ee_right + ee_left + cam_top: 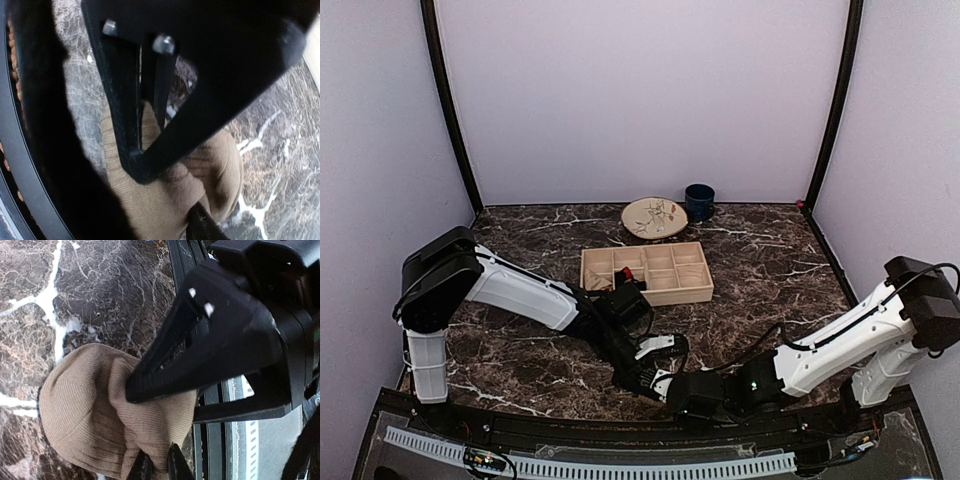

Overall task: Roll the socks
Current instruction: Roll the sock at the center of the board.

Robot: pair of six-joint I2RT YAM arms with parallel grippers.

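**Your left pincer was pressed together on a fold of the tan sock.**
Your right pincer straddled that sock; whether it squeezed, you couldn't tell. The sock lay bunched and ribbed at the near edge of the tabletop, just beside the black rail, with bare marble open beyond. In view: one sock, one wooden tray, one plate, one cup.

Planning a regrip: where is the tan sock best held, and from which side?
On the tan sock, probably the rounded end, from above: it lies flat and clear on the table, while the end nearer the table edge is bunched into folds.
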